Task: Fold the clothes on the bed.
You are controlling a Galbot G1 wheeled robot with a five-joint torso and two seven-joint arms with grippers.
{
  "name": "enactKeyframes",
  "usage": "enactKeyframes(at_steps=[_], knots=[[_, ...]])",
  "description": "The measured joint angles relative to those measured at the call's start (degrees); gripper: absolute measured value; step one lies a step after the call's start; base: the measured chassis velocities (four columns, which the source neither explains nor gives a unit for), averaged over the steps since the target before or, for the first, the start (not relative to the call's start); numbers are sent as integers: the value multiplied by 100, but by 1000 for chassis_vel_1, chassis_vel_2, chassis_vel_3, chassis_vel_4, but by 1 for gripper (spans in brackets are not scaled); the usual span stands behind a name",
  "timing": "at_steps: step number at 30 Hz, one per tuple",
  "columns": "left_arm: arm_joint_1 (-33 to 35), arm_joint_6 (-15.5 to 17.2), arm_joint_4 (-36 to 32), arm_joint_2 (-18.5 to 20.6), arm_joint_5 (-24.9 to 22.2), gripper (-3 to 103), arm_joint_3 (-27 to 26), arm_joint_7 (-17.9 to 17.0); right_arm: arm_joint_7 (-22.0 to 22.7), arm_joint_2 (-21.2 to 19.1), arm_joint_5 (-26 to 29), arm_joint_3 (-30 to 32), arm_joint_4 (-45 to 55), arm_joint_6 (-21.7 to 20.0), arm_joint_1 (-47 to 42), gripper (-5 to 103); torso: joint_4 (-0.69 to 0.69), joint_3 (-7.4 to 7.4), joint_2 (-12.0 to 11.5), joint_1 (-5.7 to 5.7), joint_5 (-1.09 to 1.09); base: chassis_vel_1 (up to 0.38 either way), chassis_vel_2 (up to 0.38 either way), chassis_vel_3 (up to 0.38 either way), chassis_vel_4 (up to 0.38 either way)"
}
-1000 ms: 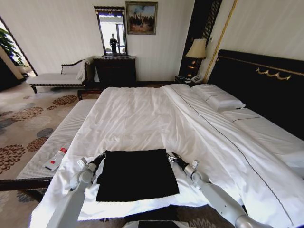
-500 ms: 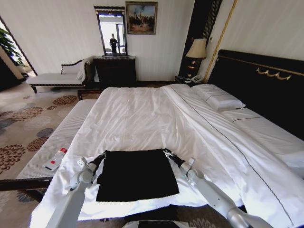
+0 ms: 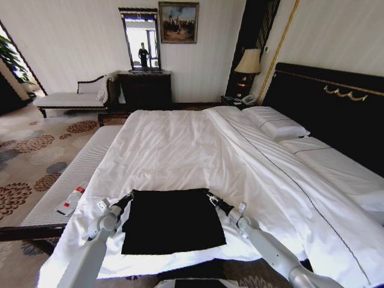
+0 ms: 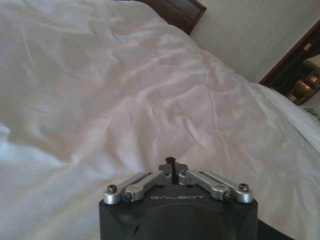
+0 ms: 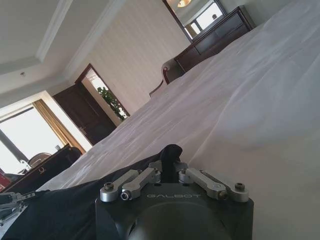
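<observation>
The black T-shirt [image 3: 173,220] lies folded flat on the bed [image 3: 180,150] near its foot. The left hand, fingers pressed together, pinches its far left corner; the right hand is closing at its far right corner.

Both arms stretched forward, left gripper [image 3: 129,196] pinched closed at the black T-shirt's [image 3: 172,219] far left corner, right gripper [image 3: 210,196] closing at its far right corner.

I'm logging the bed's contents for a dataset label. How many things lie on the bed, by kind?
Black T-shirts: 1
White pillows: 2, stacked by the headboard
Total: 3
</observation>
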Motion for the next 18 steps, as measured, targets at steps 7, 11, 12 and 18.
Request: enactKeyframes(at_steps=[7,11,12,18], knots=[[26,-34,-68,10,4,1,-2,7,-17,-12,-9,41,229,133,-46,0,1,0,0,0,1,0,0,0,0],[64,-102,-217,3,-34,1,-58,50,6,-100,118,159,635,227,-140,0,1,0,0,0,0,0,0,0,0],[90,-136,-311,-6,-58,1,-103,70,32,-144,178,213,846,276,-190,0,0,0,0,0,0,0,0,0,0],[320,-320,-1326,-130,-702,1,-549,207,307,-440,634,643,2257,529,-615,0,1,0,0,0,0,0,0,0,0]])
